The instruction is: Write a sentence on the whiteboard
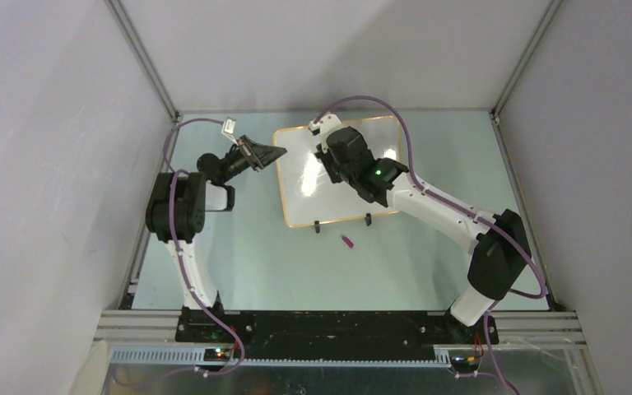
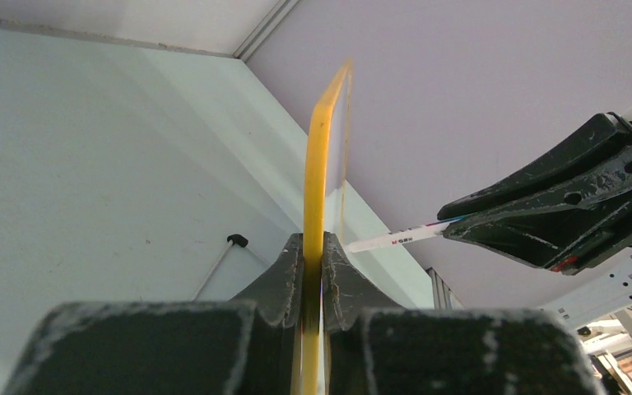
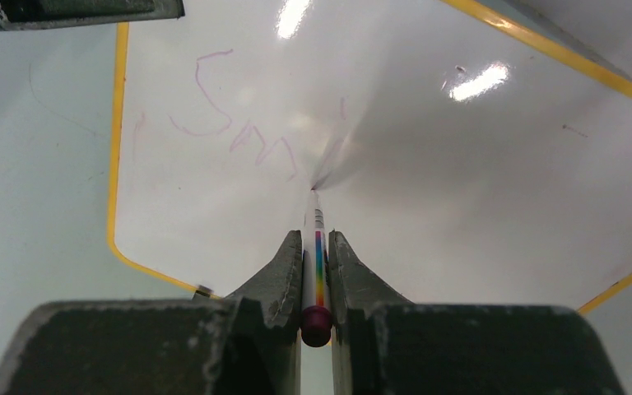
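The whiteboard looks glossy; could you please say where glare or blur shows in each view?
Top external: lamp glare on the whiteboard near its right edge. Right wrist: two bright reflections; the purple writing looks faint. Left wrist: the board's yellow edge looks soft and unfocused.

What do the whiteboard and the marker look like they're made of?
Whiteboard: glossy white face, probably coated or plastic, since lamp glare mirrors on it; its orange-yellow frame looks plastic. Marker: smooth white barrel with rainbow stripe, likely plastic.
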Robot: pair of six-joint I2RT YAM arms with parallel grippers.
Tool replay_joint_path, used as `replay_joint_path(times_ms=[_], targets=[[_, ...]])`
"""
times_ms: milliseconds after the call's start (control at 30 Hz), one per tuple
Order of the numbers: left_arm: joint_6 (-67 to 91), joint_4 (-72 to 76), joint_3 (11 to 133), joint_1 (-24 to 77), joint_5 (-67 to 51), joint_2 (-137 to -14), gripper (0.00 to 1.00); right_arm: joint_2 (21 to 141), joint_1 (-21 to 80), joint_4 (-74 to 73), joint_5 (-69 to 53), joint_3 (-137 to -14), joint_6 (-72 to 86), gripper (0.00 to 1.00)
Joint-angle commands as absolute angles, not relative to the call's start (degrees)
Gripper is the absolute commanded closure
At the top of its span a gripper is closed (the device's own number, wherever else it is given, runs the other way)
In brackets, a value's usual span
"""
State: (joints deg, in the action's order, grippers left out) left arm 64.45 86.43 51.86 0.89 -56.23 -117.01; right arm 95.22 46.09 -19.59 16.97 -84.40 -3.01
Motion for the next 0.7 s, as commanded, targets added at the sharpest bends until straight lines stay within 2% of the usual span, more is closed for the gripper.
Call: replay_joint_path(times_ms=[0, 667], targets=[[61.44, 87.65, 52.12, 2.14, -60.76, -117.84, 1.0, 92.93, 46.49, -19.52, 18.01, -83.43, -2.29, 1.0], [61.51, 87.65, 52.17, 2.15, -60.76, -117.93, 1.0, 94.05, 44.68, -21.25, 17.04, -93.06, -4.81, 1.0]])
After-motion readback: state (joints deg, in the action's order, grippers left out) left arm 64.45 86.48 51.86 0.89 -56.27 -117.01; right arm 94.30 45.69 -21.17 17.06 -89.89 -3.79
